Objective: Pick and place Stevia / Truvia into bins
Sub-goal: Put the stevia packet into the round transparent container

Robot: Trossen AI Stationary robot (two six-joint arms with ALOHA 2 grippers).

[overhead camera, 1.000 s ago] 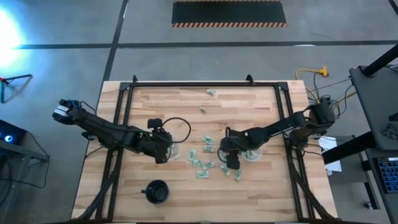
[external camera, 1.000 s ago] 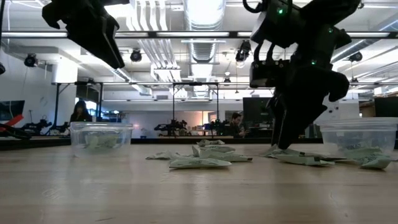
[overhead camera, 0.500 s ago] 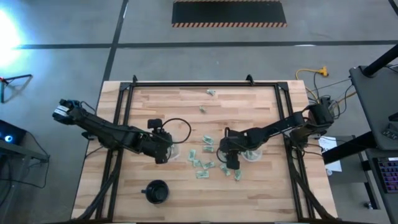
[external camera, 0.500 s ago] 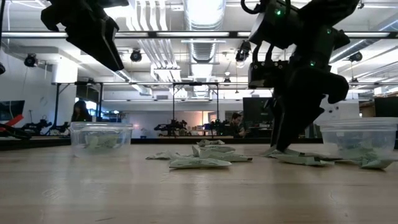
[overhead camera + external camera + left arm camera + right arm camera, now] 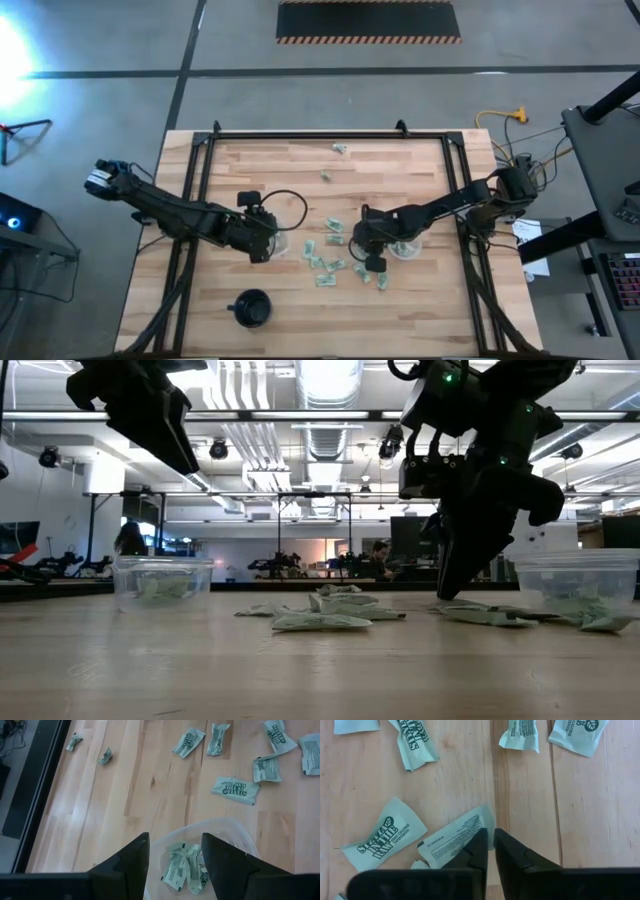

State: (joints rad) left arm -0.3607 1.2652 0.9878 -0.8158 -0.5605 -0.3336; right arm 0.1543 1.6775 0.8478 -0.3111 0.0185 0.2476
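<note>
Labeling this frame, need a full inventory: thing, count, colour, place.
Stevia packets: many, pale green and white, loose mid-table, two near the far edge, some in both cups.
Clear cups: two; left cup under the left gripper, right cup beside the right arm.
Black cup: one, near table edge.
Table: one, light wood.
People: two, far background in the low view.
Left gripper: open, above left cup.
Right gripper: shut on a packet edge.

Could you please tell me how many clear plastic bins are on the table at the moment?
2: one bin sits under the left pincer, holding packets; the other bin sits beside the right arm, at the packet pile's edge.
</note>
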